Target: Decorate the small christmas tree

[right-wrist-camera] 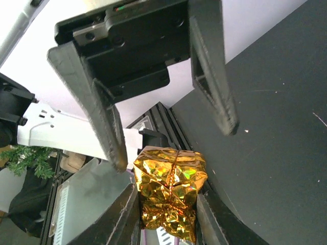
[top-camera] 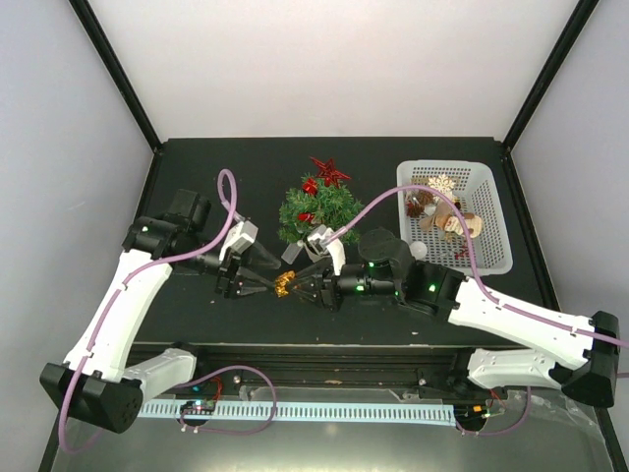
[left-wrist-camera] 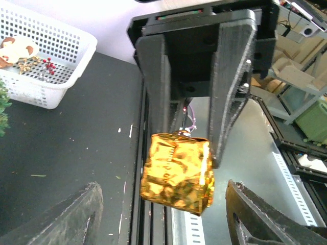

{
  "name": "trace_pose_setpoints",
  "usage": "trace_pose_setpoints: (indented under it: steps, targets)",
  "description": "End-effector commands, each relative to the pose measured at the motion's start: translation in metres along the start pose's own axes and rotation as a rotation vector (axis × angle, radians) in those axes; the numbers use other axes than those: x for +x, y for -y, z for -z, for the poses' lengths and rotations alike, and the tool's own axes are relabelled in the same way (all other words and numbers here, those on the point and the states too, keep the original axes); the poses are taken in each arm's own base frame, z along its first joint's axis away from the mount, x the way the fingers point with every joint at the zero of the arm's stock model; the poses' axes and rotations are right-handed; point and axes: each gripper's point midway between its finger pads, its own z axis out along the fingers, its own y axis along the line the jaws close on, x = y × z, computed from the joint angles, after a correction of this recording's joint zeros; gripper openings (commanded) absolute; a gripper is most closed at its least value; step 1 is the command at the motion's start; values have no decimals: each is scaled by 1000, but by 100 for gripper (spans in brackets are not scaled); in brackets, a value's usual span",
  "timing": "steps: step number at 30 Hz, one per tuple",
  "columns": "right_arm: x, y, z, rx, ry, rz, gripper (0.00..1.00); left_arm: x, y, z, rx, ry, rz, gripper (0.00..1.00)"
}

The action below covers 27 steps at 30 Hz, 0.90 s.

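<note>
Right gripper (right-wrist-camera: 168, 196) clamps the crinkled gold-foil cube ornament (right-wrist-camera: 171, 176) — left gripper (left-wrist-camera: 163, 186) faces it, 2 fingers spread wide, likely for a handover.

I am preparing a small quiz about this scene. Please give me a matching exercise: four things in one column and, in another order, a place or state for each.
Things:
1. gift
2. star
3. basket
4. left gripper

Place or state:
A. open
B. on top of the tree
C. held by the right gripper
D. right of the tree

Pairs: 1-C, 2-B, 3-D, 4-A
</note>
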Motion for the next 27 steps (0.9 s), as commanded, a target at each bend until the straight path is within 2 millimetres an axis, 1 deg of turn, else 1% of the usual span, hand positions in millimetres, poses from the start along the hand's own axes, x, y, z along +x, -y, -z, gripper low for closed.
trace_pose_setpoints:
  steps: [1,4,8,16,22,25,27]
  targets:
    - [-16,-8,-1,-19,63,4,29,-2,14,-2,43,27,-14,66]
    - [-16,-6,-4,-14,61,-2,28,-3,16,-3,51,27,-14,66]
    - [-19,-9,-6,-29,66,-6,28,-4,17,-3,55,30,-16,61]
    - [-23,-11,-11,-38,63,-7,28,-3,21,-4,69,36,-14,62]
    - [-29,-15,-6,-43,85,-1,28,0,19,-5,65,28,-11,45]
    - [-31,-17,-6,-49,88,0,28,0,18,-5,66,28,-8,40]
    - [-31,-18,-5,-51,87,-1,28,-1,18,-5,65,28,-10,30]
